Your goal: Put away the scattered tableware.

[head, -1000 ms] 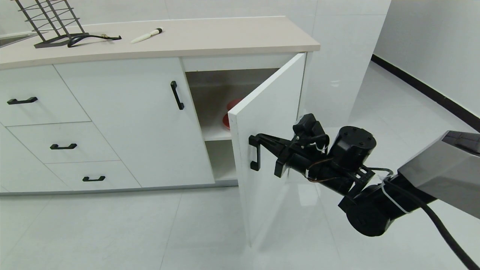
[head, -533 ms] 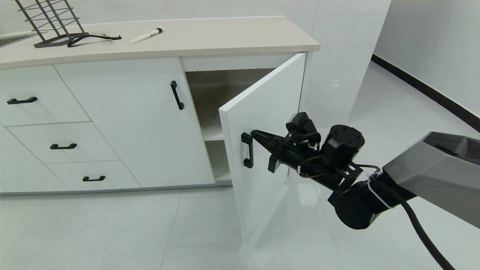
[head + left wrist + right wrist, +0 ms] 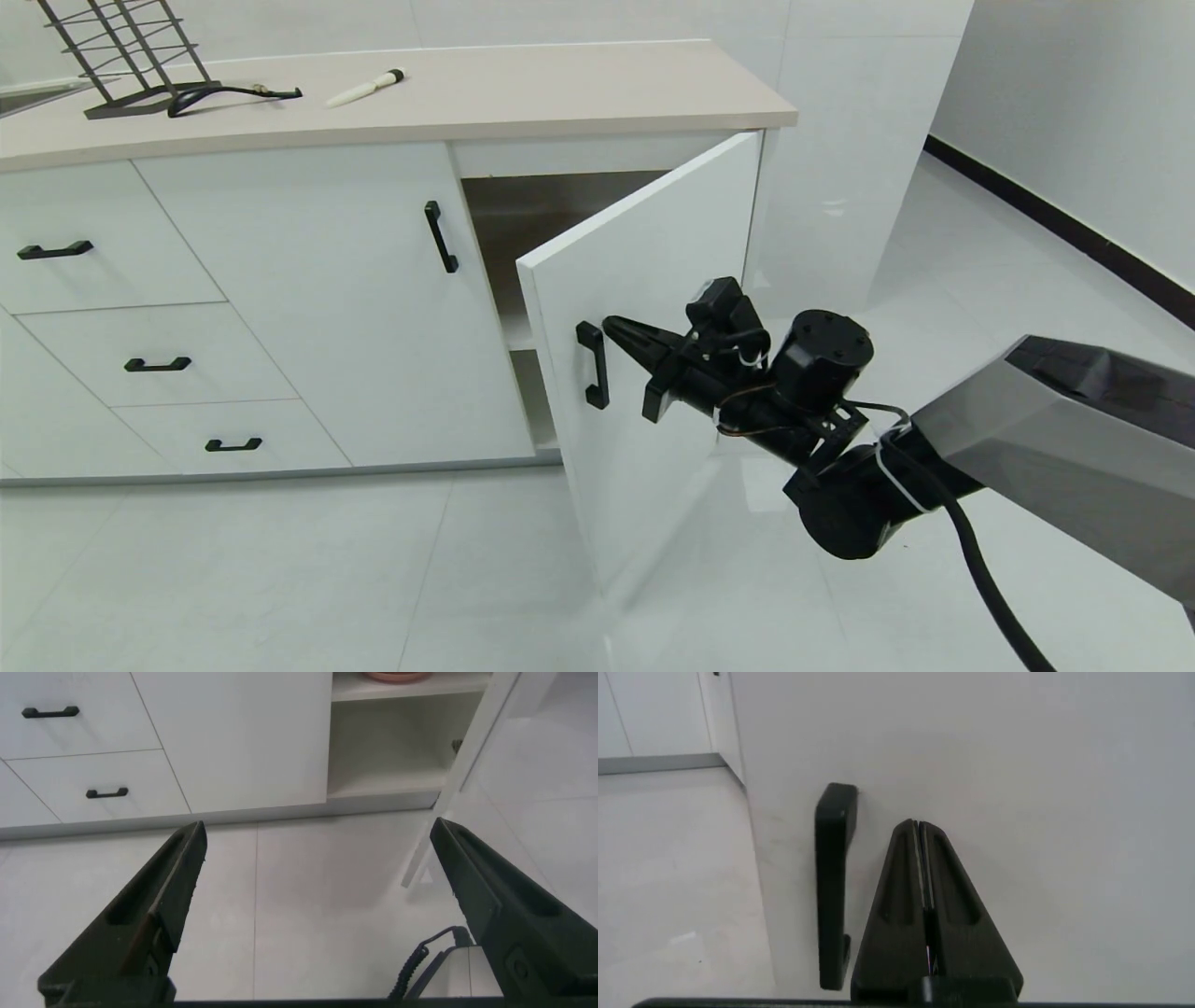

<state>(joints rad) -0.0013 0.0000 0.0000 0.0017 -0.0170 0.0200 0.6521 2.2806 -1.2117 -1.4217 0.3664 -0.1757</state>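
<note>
At the cabinet door [image 3: 653,271], beside its handle [image 3: 591,364], my right gripper [image 3: 614,328], fingers [image 3: 896,896] pressed together, has swung it nearer shut; reddish dish [image 3: 397,676] sits shelved inside; knife [image 3: 364,89] on countertop [image 3: 560,89] awaits stowing.

Beige countertop [image 3: 560,89] bearing wire rack [image 3: 126,105], black utensil [image 3: 233,91], white utensil [image 3: 362,89].

We see white walls [image 3: 1074,93] with a black baseboard [image 3: 1055,219] | glossy white tile floor [image 3: 233,560] | white cabinet [image 3: 308,308], beige countertop [image 3: 560,93], three black-handled drawers [image 3: 103,271]
</note>
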